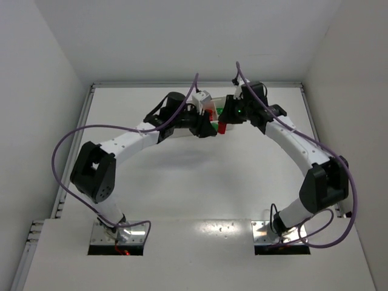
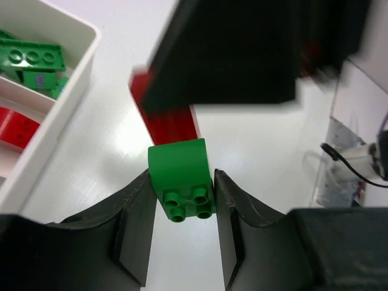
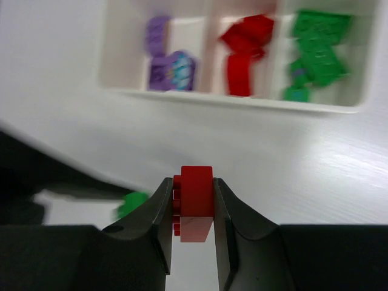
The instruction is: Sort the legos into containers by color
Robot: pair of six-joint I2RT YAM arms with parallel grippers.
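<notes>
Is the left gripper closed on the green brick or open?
Closed on it. In the left wrist view the jaws of the left gripper press both sides of the green brick, no gap showing.

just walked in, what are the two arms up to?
Both arms meet by the long white plastic tray. The left gripper is shut on a small green plastic brick. The right gripper is shut on a red plastic brick that is already apart from the green one, so they have probably just pulled the two apart. The tray's three compartments already hold purple bricks, red bricks and green bricks.
</notes>
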